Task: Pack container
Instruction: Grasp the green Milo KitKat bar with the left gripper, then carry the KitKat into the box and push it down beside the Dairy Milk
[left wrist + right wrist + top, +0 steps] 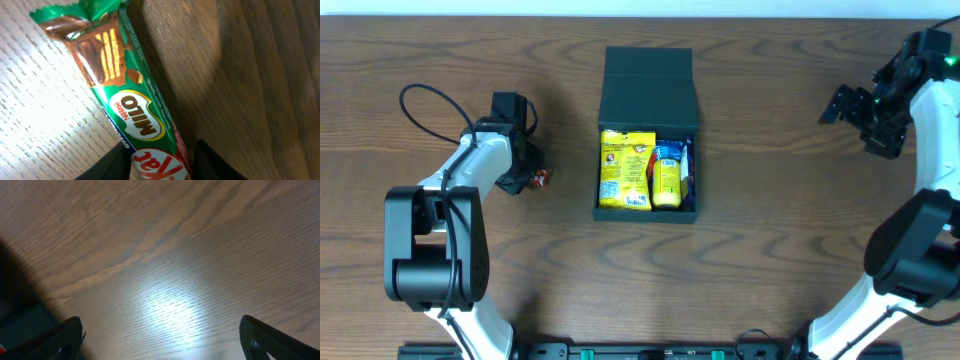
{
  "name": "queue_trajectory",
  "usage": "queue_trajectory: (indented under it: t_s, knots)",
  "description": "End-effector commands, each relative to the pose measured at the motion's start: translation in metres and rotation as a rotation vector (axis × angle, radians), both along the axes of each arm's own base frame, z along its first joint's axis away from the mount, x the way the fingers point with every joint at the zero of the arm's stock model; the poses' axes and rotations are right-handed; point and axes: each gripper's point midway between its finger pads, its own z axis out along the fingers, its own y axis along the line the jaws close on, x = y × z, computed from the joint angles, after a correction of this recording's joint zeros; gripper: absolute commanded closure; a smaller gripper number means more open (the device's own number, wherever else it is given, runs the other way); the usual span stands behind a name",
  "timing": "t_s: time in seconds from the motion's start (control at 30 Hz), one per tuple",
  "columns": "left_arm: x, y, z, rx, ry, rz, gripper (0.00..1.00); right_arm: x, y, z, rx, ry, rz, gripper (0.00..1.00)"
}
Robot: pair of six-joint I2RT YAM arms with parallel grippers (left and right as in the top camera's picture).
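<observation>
Two claws, one container, and at least four items make up the count. The desk (770, 220) is dark brown wood with long wavy grain, matte in the overhead view but shining in white patches under both wrist cameras.

The container (648, 85) sits at the middle of the desk. It is a dark teal-green rectangular cardboard box, matte, with its flap lid laid open on the far side. Inside it, side by side, lie a wide yellow packet (626, 170) on the left and a yellow can by a blue packet (668, 172) on the right, all glossy.

The third packet, a Milo bar (135, 100), lies on the desk well to the left of the container. From overhead it is only a small red-and-green scrap poking out beside the left arm. The left wrist view shows it fully: a long, slim, shiny green foil wrapper with a zigzag crimped end, a picture of wafer and chocolate, and a red band near the bottom.

The left claw (160, 161) straddles this bar, one dark finger (107, 167) on either side, partly apart. Whether they press the wrapper I cannot tell.

The right claw (160, 332) hangs over bare wood at the desk's far right, spread wide and gripping nothing.
</observation>
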Motion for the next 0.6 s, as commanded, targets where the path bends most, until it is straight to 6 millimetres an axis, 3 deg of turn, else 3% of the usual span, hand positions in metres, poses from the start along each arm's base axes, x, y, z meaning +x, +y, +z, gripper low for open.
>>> queue_trajectory:
  t_s: [0.0, 0.23, 0.37, 0.47, 0.57]
  knots:
    - [-0.009, 0.002, -0.011, -0.003, 0.043, 0.010, 0.64, 0.004, 0.000, 0.007, -0.012, -0.022, 0.016, 0.01]
    - [-0.015, 0.002, -0.011, 0.000, 0.066, -0.001, 0.83, 0.004, 0.000, 0.007, -0.012, -0.022, 0.017, 0.01]
    - [-0.012, 0.002, -0.005, 0.005, 0.054, -0.035, 0.88, 0.004, 0.000, 0.007, -0.013, -0.022, 0.016, 0.01]
    - [0.000, 0.002, 0.015, 0.015, 0.008, -0.079, 0.91, 0.005, -0.001, 0.007, -0.015, -0.026, 0.016, 0.01]
    - [0.019, 0.003, 0.052, 0.045, -0.077, -0.160, 0.93, 0.006, -0.007, 0.008, -0.019, -0.036, 0.011, 0.01]
